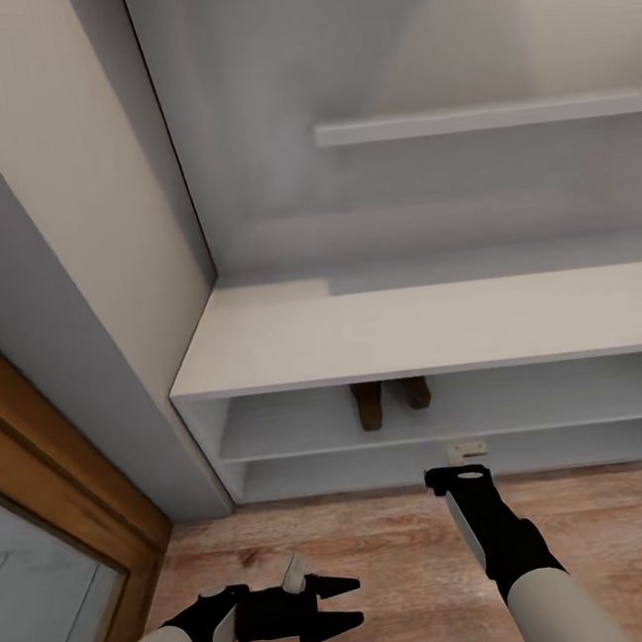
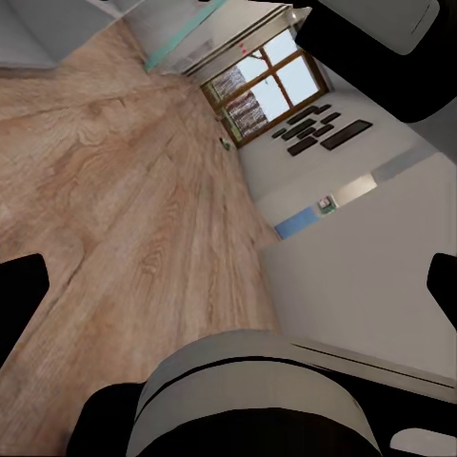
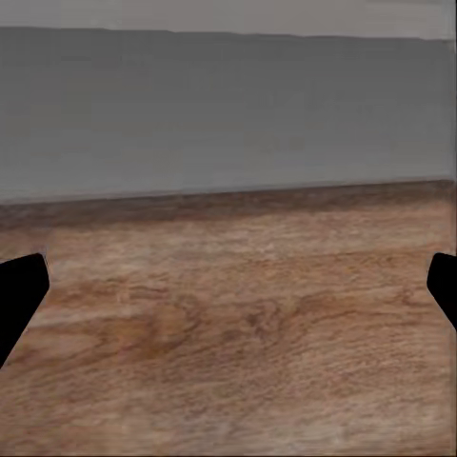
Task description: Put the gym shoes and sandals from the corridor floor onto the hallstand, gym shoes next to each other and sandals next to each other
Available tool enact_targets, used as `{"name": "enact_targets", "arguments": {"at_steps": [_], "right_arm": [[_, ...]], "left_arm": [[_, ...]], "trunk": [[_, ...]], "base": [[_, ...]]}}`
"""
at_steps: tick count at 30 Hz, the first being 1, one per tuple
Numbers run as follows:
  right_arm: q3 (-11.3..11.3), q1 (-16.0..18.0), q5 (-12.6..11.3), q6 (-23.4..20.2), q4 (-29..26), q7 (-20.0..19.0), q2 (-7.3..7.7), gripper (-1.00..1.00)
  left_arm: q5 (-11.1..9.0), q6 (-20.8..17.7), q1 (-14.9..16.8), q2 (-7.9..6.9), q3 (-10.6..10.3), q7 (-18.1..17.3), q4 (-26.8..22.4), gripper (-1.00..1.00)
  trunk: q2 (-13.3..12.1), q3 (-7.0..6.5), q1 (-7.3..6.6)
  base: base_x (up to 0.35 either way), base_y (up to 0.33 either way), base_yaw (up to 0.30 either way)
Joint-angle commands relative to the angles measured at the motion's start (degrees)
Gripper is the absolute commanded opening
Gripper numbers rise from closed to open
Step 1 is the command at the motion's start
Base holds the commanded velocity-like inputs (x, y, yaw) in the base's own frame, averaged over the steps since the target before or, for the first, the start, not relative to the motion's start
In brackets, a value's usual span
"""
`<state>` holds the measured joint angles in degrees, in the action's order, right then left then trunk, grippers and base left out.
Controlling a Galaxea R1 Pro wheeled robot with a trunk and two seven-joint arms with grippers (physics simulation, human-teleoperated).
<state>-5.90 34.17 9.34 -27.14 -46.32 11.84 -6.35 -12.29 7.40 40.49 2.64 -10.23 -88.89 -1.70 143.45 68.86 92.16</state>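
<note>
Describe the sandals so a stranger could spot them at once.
Find the pale grey-white hallstand against the wall. Under its wide bench top, on the upper of the two open shelves, two dark brown sandals stand side by side, left of centre. They are the only dark shapes on that shelf.

- Two brown sandals (image 1: 390,400), side by side on the upper open level of the hallstand (image 1: 431,323)
- One hallstand (two open shelf levels, one upper shelf (image 1: 482,117) showing)
- Two grippers: left gripper (image 1: 338,605), right gripper (image 1: 458,473)
</note>
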Motion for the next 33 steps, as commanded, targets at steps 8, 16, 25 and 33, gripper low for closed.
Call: {"name": "enact_targets", "arguments": {"at_steps": [8, 16, 25, 33], "right_arm": [[-0.2, 0.0, 0.6, -0.4, -0.1, -0.2, -0.06, 1.00], [-0.2, 0.0, 0.6, -0.4, -0.1, -0.2, -0.06, 1.00], [-0.1, 0.0, 0.6, -0.4, -0.1, -0.1, -0.06, 1.00], [-0.4, -0.4, -0.9, -0.4, 0.0, -0.2, -0.06, 1.00]], "left_arm": [[-0.5, 0.6, 0.0, 0.00, -0.5, -0.1, 0.0, 1.00], [-0.5, 0.6, 0.0, 0.00, -0.5, -0.1, 0.0, 1.00], [-0.5, 0.6, 0.0, 0.00, -0.5, -0.1, 0.0, 1.00], [-0.5, 0.6, 0.0, -0.04, -0.4, -0.1, 0.0, 1.00]], "trunk": [[0.0, 0.04, -0.05], [0.0, 0.04, -0.05], [0.0, 0.04, -0.05], [0.0, 0.02, -0.05]], "base": [[-0.331, 0.000, 0.000], [-0.180, 0.000, 0.000], [-0.018, 0.000, 0.000], [0.000, 0.000, -0.058]]}}
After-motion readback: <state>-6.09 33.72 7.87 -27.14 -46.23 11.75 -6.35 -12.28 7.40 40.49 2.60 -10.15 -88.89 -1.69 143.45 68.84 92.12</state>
